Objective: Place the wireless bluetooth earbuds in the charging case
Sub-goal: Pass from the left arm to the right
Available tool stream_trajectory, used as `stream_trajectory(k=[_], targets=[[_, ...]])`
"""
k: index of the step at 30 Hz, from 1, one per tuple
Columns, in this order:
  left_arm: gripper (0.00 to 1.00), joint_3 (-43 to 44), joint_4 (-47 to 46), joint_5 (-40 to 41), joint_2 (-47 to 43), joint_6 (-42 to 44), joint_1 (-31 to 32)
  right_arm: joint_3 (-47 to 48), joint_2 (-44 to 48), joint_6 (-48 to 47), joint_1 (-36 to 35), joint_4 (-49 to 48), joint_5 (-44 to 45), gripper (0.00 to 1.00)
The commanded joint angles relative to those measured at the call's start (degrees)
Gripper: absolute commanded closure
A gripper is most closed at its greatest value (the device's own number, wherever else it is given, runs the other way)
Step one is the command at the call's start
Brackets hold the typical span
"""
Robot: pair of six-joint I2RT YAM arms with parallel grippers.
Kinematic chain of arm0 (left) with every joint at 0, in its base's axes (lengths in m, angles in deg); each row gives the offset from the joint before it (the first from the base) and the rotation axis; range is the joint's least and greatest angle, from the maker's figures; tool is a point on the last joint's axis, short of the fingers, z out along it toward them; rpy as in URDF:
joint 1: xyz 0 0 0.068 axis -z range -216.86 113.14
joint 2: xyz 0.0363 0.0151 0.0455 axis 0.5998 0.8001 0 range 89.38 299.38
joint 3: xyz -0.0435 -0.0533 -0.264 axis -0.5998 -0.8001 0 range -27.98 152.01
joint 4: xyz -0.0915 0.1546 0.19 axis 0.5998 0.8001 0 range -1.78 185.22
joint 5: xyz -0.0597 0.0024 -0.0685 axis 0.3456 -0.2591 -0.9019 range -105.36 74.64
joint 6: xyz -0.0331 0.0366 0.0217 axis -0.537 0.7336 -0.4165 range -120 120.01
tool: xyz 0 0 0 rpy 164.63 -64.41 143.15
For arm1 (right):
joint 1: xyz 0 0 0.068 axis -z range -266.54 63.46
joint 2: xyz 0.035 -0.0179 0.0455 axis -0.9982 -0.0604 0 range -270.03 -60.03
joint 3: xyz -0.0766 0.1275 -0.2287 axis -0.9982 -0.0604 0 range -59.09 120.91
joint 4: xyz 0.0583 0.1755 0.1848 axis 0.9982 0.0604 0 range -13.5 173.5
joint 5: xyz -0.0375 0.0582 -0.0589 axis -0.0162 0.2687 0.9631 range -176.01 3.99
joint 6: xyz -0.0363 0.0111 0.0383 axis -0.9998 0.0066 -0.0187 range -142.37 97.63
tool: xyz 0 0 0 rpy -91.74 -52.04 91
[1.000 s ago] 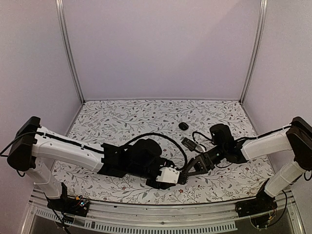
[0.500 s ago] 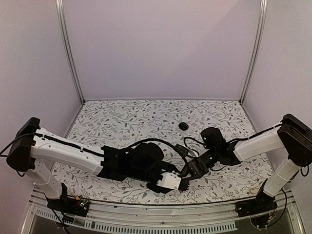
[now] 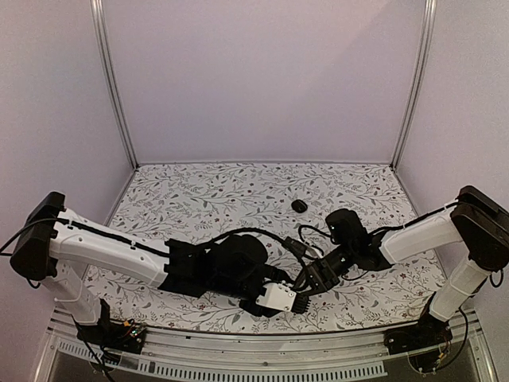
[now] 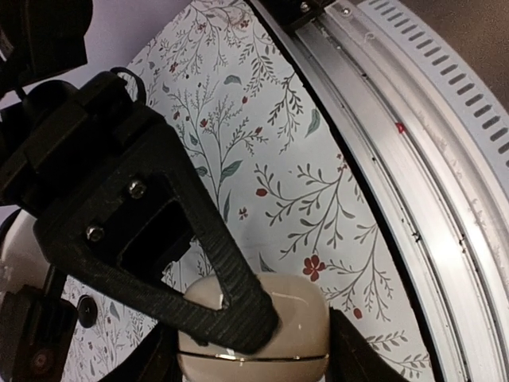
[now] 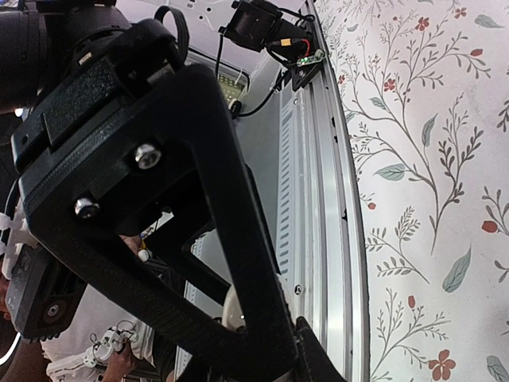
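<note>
White charging case (image 4: 298,318) — rounded, glossy cream, a thin seam seen low on its body — is held between the left fingers (image 4: 199,239), which are parted about as wide as the case. One dark fingertip is laid across its top, and a second dark part is seen at its right flank. Whether the lid is open cannot be told from this angle. The case is located over the floral tabletop (image 4: 302,143), near the metal rail (image 4: 413,183) at the near edge; it is lifted off the surface. The earbuds cannot be picked out for certain: in the right wrist view a pale sliver (image 5: 231,306) is glimpsed just behind the tips of the right fingers (image 5: 199,199), too small and too hidden to be named. The right fingers are partly closed; whether anything is pinched between them cannot be told. From above, the two sets of fingers are found just beside each other at the front centre of the tabletop — the left arm (image 3: 119,251) stretched low from the left, the right arm (image 3: 421,231) reaching in from the right. A small dark rounded object (image 3: 299,205) is noted farther back on the tabletop, well apart from both.
</note>
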State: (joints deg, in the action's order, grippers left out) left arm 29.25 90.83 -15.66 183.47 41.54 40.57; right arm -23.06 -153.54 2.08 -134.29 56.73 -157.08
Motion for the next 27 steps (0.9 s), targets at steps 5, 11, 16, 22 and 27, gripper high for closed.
stream_trajectory(k=[5, 11, 16, 22, 27], targets=[[0.33, 0.06, -2.72, 9.23, -2.34, -1.64, 0.73, 1.66, 0.15, 0.19, -0.64, -0.45, -1.97, 0.97], [0.21, -4.36, -7.73, 13.03, -9.40, -6.53, 0.71, 3.01, 2.93, -0.74, -0.59, -0.45, 0.86, 1.00], [0.05, -9.36, -11.64, 15.03, -15.99, -11.45, 0.47, 5.17, 4.81, -1.29, 0.31, -1.12, 4.12, 1.00], [0.04, -10.53, -11.92, 10.03, -19.21, -19.85, -1.40, 7.57, 9.30, -3.70, 0.79, -1.27, 9.48, 1.00], [0.10, -11.48, -15.40, 9.96, -19.43, -27.13, -2.68, 9.21, 13.10, -5.17, 1.22, -0.79, 16.70, 1.00]])
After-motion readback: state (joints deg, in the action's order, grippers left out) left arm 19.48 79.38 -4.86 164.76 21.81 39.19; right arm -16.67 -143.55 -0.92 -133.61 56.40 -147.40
